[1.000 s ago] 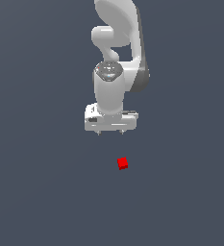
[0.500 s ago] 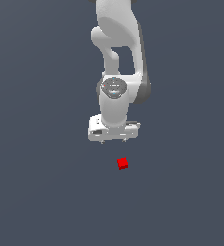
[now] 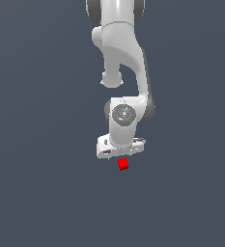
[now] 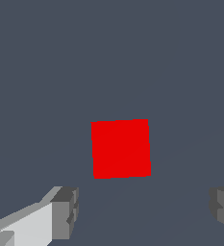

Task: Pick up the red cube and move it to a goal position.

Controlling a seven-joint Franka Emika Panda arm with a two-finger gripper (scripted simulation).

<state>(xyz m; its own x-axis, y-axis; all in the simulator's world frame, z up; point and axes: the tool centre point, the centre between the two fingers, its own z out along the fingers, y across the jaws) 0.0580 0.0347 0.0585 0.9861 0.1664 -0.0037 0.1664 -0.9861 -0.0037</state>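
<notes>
The red cube point(image 3: 123, 164) is a tiny plain block lying on the flat grey ground, in full view just below the white hand in the exterior view. In the wrist view the red cube point(image 4: 121, 148) fills the middle of the picture, and the two grey fingertips point(image 4: 65, 211) stand wide apart to either side of it, nearer the camera. My gripper point(image 3: 119, 155) hangs just over the cube, open, touching nothing.
The white Panda arm point(image 3: 119, 58) comes down from the top of the exterior view. Around the cube there is only uniform dark grey ground point(image 3: 46, 193).
The arm has lowered steadily, bringing the hand from well above the cube down to just over it. The cube has stayed in place.
</notes>
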